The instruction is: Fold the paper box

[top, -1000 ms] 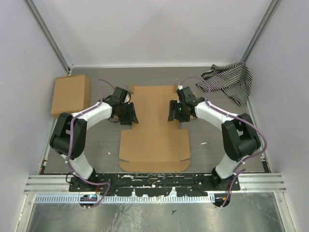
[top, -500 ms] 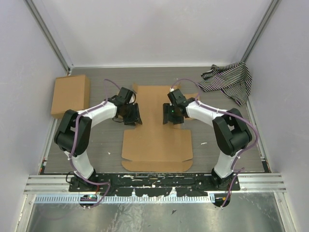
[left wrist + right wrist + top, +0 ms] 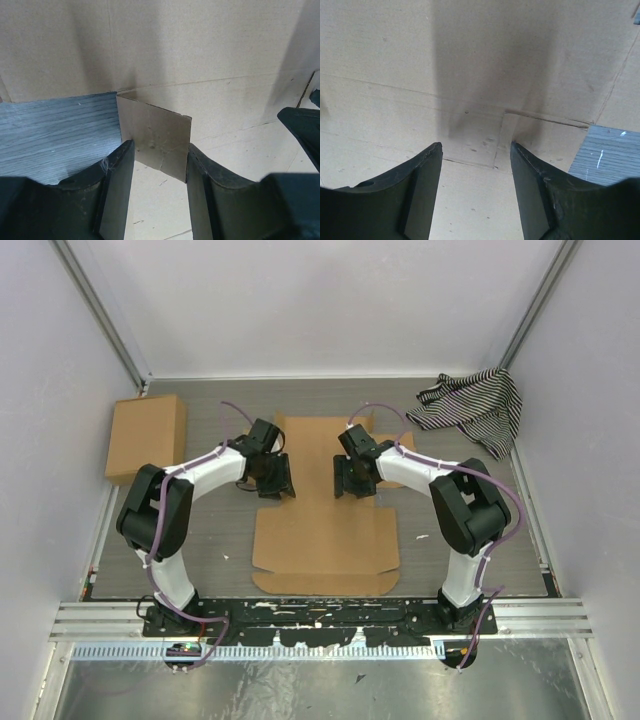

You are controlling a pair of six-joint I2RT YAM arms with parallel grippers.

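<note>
The left gripper and right gripper hang about half open over the flat paper box, a small raised flap between the left fingers

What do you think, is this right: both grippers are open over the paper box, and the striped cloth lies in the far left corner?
Not quite: the top external view shows the striped cloth in the far right corner, not the left. The left gripper and right gripper are indeed open over the paper box.
</note>
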